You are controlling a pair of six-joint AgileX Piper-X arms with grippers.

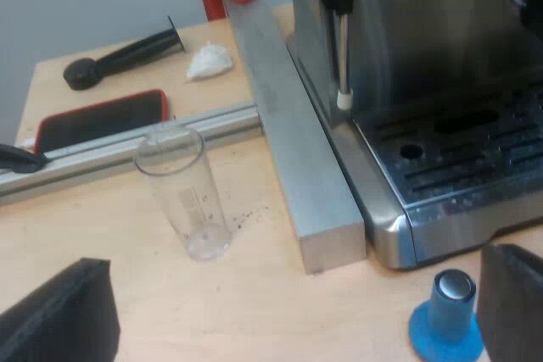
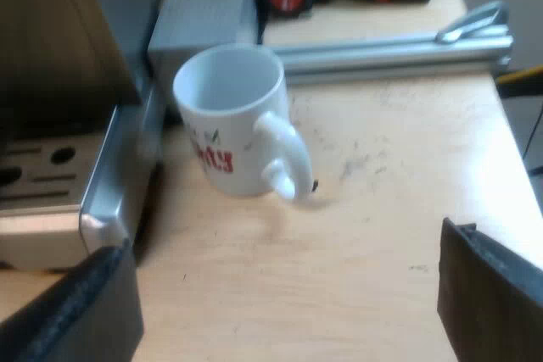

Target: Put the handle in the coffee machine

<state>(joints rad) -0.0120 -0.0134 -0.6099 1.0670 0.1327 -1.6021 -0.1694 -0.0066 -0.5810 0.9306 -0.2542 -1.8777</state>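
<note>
Left gripper (image 1: 297, 294): 2 fingers spread wide, nothing between them, low over the table (image 1: 102, 226). Right gripper (image 2: 284, 281): also spread and empty, over bare table short of the mug (image 2: 237, 116).

Holder: there is a dark handle piece beyond the rail, just beside a white wad. I can't tell whether it belongs to the holder, so treat the ID as unconfirmed.

Handling, if it is the holder:
- Stiff and head-heavy, with a smooth handle.
- Grip across the handle close to the head so it doesn't droop or twist in the pads.
- Not fragile, but it will need firm squeeze for the lock-in turn.

In the way:
- measuring glass (image 1: 182, 192) stands upright between the left fingers and the rail. It is light and tippy, so go over it or around it.
- Rail plus the metal bar (image 1: 288, 125) along the espresso machine (image 1: 458, 167) fence that area off.
- Red-edged flat device (image 1: 102, 116) sits beyond the rail.
- Steam wand (image 1: 342, 48) hangs at the machine's front, a snag risk on approach.
- Blue tamper (image 1: 445, 311) sits just beside 1 left finger.
- On the right side the mug sits at the end of the metal bar, clear of the machine's tray corner (image 2: 102, 201).
</note>
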